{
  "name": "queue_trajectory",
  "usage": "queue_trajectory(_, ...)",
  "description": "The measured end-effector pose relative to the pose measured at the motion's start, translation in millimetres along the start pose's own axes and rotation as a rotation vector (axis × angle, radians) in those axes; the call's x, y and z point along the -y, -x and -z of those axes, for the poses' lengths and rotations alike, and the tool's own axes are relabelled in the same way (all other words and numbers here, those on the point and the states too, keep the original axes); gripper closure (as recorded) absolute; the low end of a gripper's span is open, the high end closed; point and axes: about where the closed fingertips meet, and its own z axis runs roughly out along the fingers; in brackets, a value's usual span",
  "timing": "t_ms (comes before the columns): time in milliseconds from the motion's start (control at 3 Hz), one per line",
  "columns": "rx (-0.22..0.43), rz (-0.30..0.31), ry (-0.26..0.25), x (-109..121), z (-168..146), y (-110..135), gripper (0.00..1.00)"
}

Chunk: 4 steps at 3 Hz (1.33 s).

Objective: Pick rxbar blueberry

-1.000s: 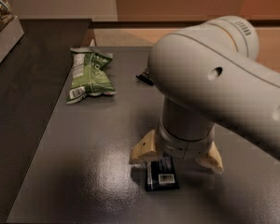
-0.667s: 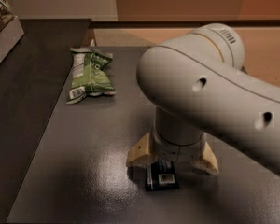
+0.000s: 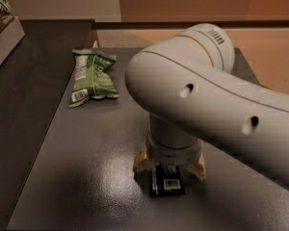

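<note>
The rxbar blueberry (image 3: 166, 183) is a dark flat wrapper with a white barcode patch, lying on the dark grey table (image 3: 86, 167) near the front. My gripper (image 3: 169, 166) points straight down right over its far end. The two tan fingers (image 3: 142, 160) stand apart, one on each side of the bar, low at the table surface. The far part of the bar is hidden under the wrist. My big white arm fills the right half of the view.
A green crinkled chip bag (image 3: 91, 77) lies at the back left of the table. A pale box with packets (image 3: 4, 32) sits on the darker counter at the far left. The arm hides the table's back right.
The arm has swung further left across the view and now hides the small dark wrapper seen behind it earlier. The gripper stays over the bar, fingers still apart.
</note>
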Motion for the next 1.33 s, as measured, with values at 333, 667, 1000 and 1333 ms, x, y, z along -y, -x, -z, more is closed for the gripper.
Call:
queue_trajectory(333,0.000,-0.001,0.000,0,4,0,0.64)
queue_trajectory(667,0.000,-0.001,0.000,0,12,-1,0.86)
queue_trajectory(1000,0.000,-0.001,0.000,0,13,-1,1.00)
queue_trajectory(1333,-0.028,-0.115,-0.060,6,43,-17,1.00)
